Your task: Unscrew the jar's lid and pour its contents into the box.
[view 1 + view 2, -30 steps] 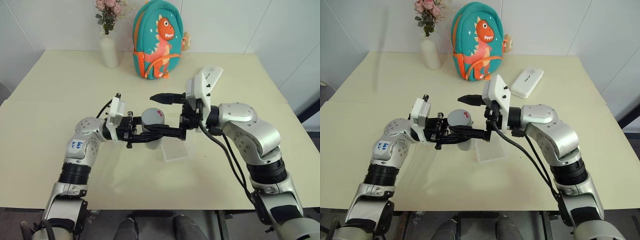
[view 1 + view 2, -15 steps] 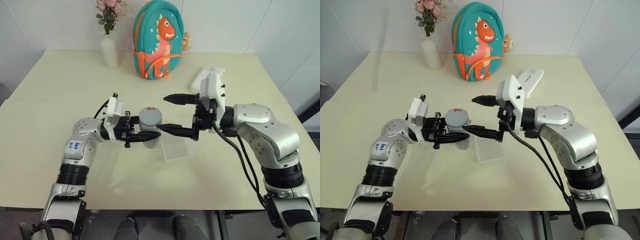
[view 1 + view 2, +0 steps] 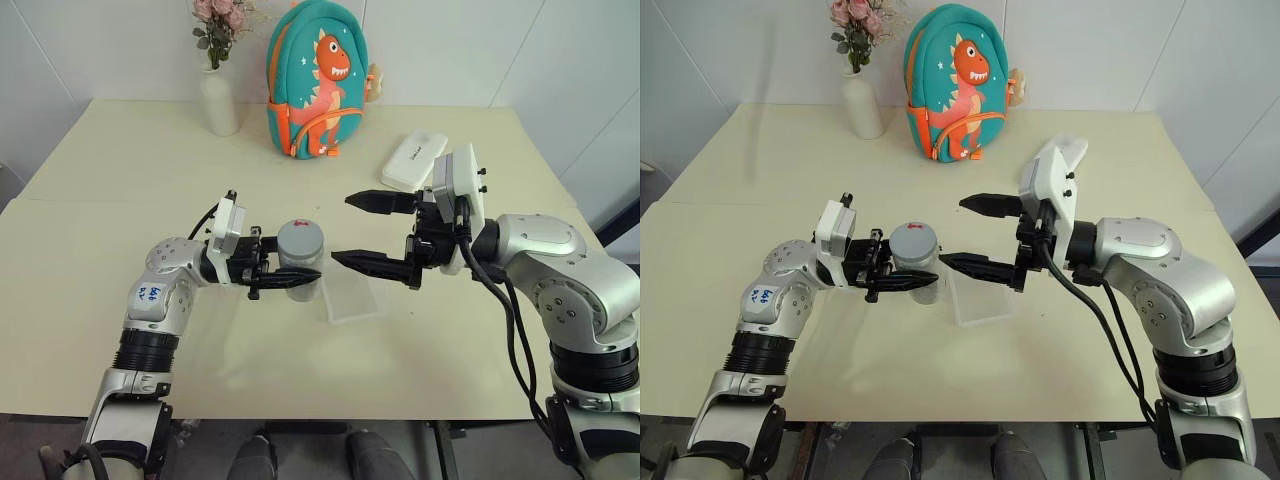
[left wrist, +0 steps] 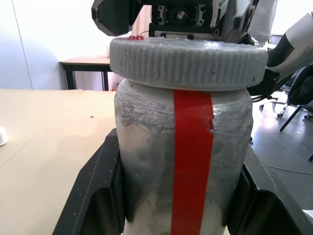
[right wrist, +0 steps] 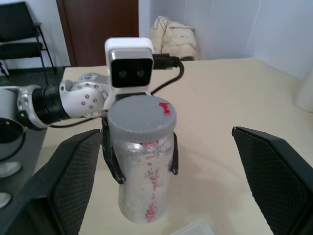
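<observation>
At the far left of the desk (image 3: 120,160) a white vase (image 3: 218,100) with pink flowers stands near the back edge. Nearer, the left pincer (image 3: 292,277) is clamped tight on the jar (image 3: 300,262), its black fingers (image 4: 100,196) pressing the jar's sides just below the cap. The jar is upright and seems to be held a little above the desk, though the view does not settle that. The lid (image 3: 300,239), grey and ribbed with a small red mark on top, is still screwed on. The contents cannot be made out through the whitish, red-marked wall.

Just right of the jar, the clear box (image 3: 352,297) lies flat on the desk. Right of that, the right pincer (image 3: 365,232) stands spread wide and holds nothing; its tips point left towards the lid and are clear of it. Behind, at the far edge, stands a teal dinosaur backpack (image 3: 315,80), and to its right lies a white oblong case (image 3: 414,160).
</observation>
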